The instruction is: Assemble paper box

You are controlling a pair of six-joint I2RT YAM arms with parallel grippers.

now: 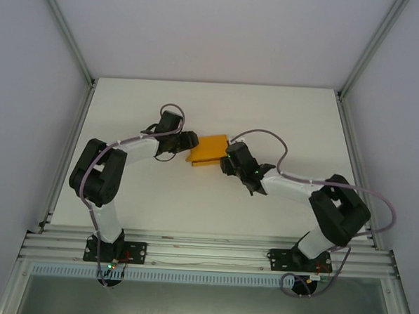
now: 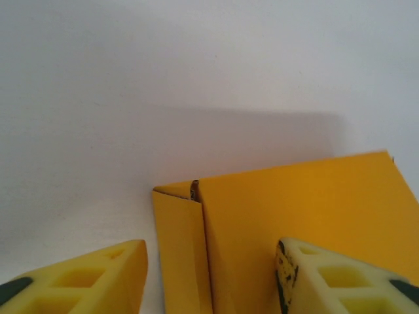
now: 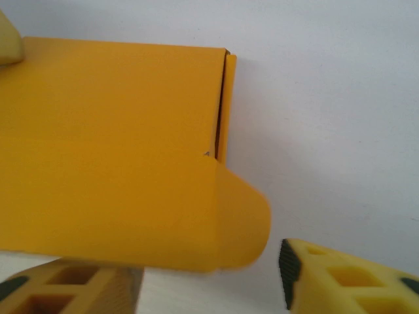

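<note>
Paper box [image 1: 209,149] sits between left hand [image 1: 192,143] and right hand [image 1: 228,157], both released, straddling its end edges.

You have the box [image 1: 208,149] lying near the middle of the table [image 1: 148,111], a small low rectangle of orange-yellow card, turned a little askew to the table's edges. Its broad top panel is plain and smooth. From the left wrist you see one corner, where a narrow side wall meets the top with a thin dark slit at the seam. From the right wrist you see a rounded tab [image 3: 242,222] sticking out past the side wall, not tucked in.
</note>
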